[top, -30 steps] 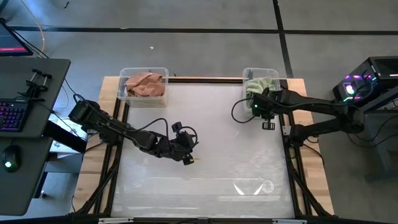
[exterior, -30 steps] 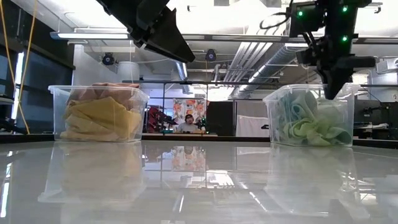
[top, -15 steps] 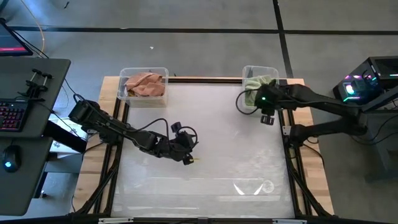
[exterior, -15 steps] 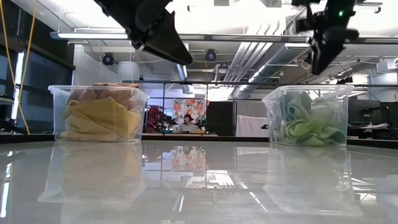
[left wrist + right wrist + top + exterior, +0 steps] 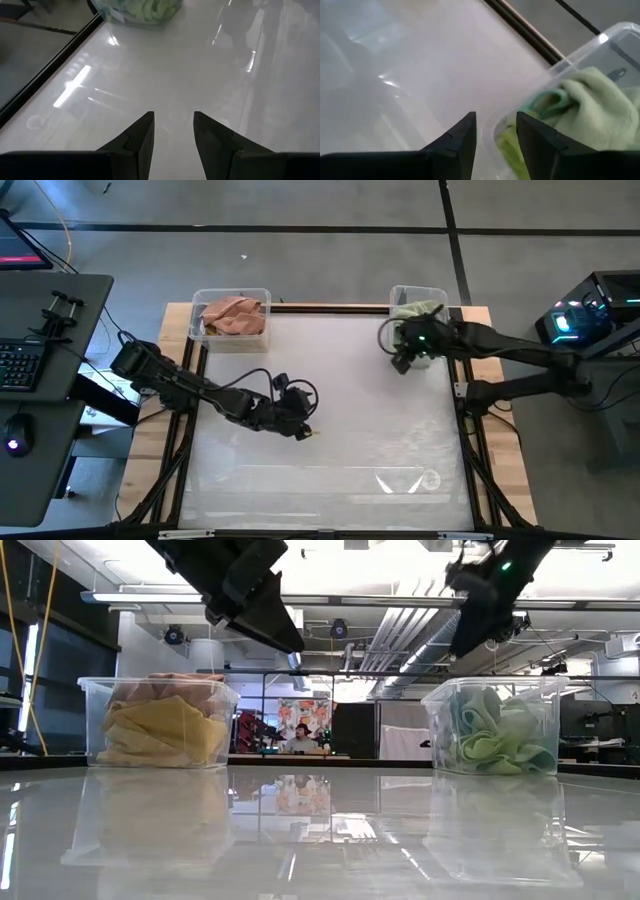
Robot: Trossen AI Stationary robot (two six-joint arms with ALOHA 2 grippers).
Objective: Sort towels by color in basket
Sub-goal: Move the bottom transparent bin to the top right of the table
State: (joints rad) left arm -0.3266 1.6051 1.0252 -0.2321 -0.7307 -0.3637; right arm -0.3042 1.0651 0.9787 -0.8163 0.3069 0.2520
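- The soft green cloth towels (image 5: 418, 311), lime and pale, lie crumpled in the clear plastic bin (image 5: 433, 730) at the table's far right corner.
- The mustard-yellow, peach and salmon-pink cloth towels (image 5: 234, 316) fill the matching clear bin (image 5: 93, 720) at the far left corner.
- We see no towel loose on the glossy white table (image 5: 330, 410), so we judge the sorting all but done.
- We judge the towels light, limp and not fragile; they would bunch and drape, so a pinch on a raised fold at the top of a heap suits best.
- The right gripper (image 5: 495, 137) hangs just at the green bin's near rim, fingers parted by a narrow gap, holding nothing.
- The left gripper (image 5: 173, 132) hovers over the table's middle toward the near edge, fingers also narrowly apart and empty.
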